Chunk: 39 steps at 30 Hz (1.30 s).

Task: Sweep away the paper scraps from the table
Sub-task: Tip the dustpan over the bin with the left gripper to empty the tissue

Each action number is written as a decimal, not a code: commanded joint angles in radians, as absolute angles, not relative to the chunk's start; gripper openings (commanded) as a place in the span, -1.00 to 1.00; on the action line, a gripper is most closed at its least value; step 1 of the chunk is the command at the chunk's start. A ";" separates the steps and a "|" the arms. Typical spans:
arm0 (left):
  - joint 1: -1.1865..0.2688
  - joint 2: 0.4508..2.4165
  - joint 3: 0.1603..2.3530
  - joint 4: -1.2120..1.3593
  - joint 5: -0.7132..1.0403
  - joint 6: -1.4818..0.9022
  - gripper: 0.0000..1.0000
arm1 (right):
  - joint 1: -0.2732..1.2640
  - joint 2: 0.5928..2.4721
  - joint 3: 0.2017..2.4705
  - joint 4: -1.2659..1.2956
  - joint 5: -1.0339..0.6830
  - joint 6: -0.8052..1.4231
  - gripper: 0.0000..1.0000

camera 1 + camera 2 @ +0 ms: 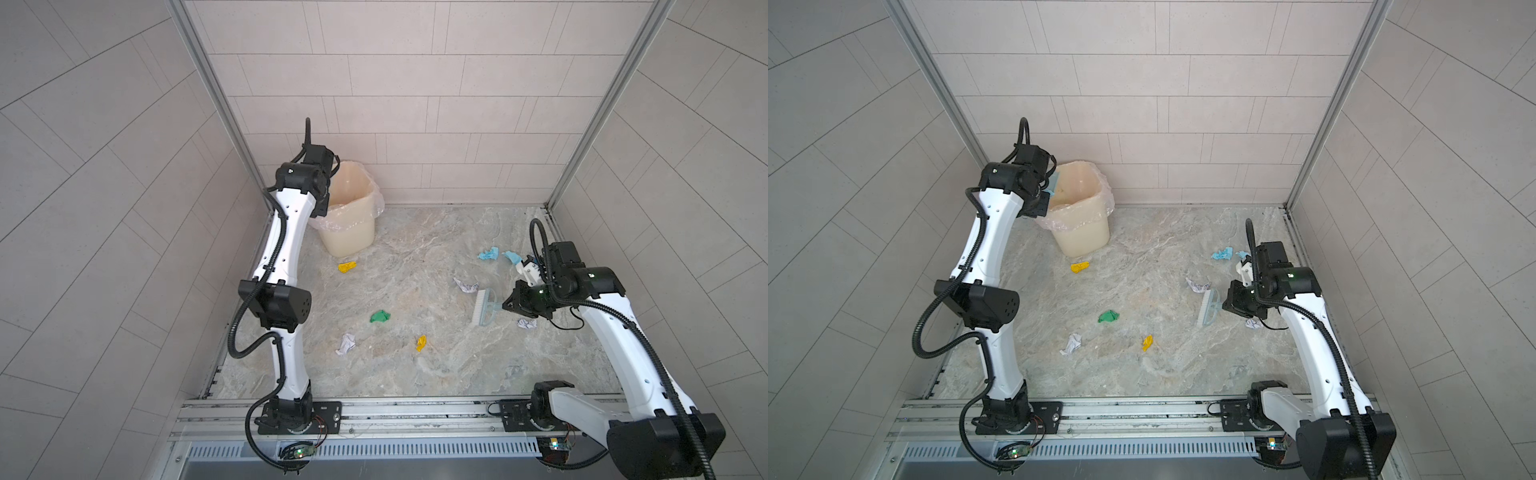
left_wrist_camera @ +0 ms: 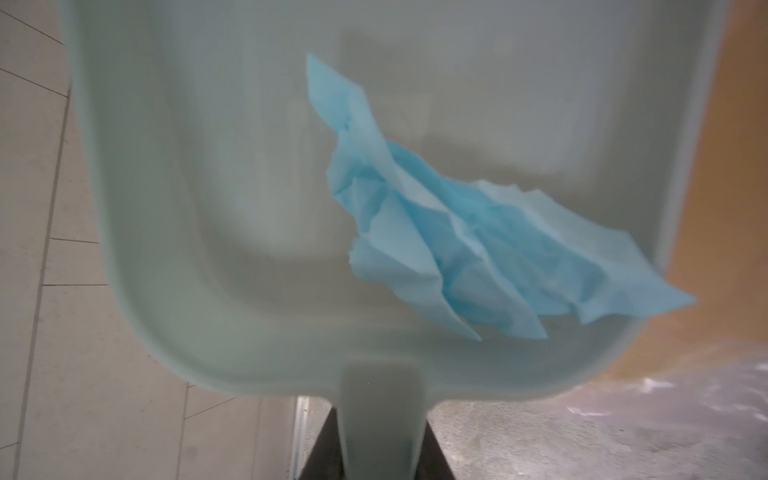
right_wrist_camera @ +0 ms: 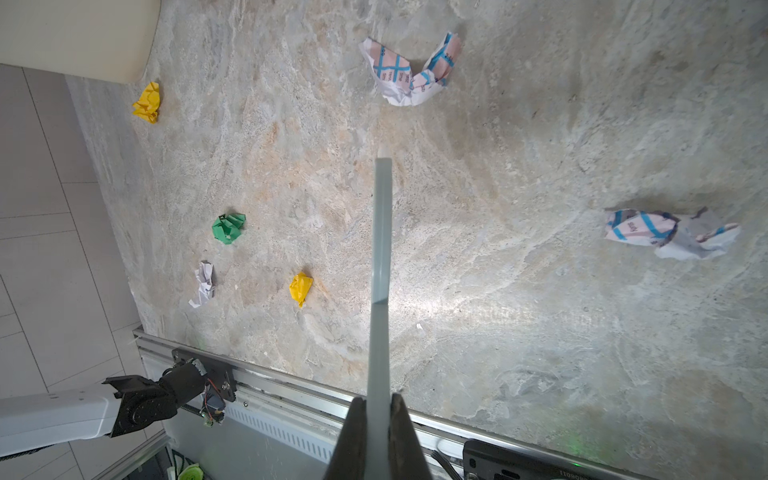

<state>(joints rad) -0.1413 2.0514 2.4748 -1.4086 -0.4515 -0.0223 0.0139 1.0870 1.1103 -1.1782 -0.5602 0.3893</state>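
Eight crumpled paper scraps (image 1: 1108,316) lie scattered over the beige-grey marbled stone-pattern table (image 1: 415,374), and a ninth sits in a dustpan.

Closest to the front aluminium rail (image 1: 395,409) are a white scribbled wad (image 1: 345,344) and a small yellow wad (image 1: 421,343), well apart from each other. A little farther back, towards the left, lies a green wad (image 1: 380,316).

On the right side, a second white wad (image 1: 526,323) rests just beside the right arm. The right end effector (image 3: 378,401) is clamped narrow on the handle of a pale blue hand brush with white bristles (image 1: 484,307). The bristles face left, and I cannot tell whether they touch the table. Just past the brush's far end lies a third white wad with blue and pink print (image 1: 465,286).

Farther back, a larger yellow wad (image 1: 347,267) sits near the foot of the bin. On the right, two light blue wads (image 1: 488,253) (image 1: 512,257) lie near each other.

A beige plastic waste bin lined with a clear bag (image 1: 349,232) stands in the far left corner. The left end effector (image 2: 380,449) is closed on the handle of a pale blue plastic dustpan (image 2: 208,208), held at the bin's rim. A crumpled light blue scrap (image 2: 478,241) lies inside the pan, against one side wall.
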 commanded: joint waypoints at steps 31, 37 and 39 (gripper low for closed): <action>-0.310 2.017 1.876 0.325 -1.249 1.753 -1.00 | 0.095 1.133 1.148 -1.197 -0.546 0.425 -1.00; -0.316 2.002 1.872 0.331 -1.237 1.755 -1.00 | 0.095 1.137 1.146 -1.193 -0.548 0.419 -1.00; -0.318 1.997 1.870 0.323 -1.229 1.756 -1.00 | 0.094 1.136 1.143 -1.193 -0.549 0.418 -1.00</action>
<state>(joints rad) -0.3103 2.0495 1.8786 0.2451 -1.2316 1.6779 0.0910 1.1389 1.1336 -1.1847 -0.5453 0.4263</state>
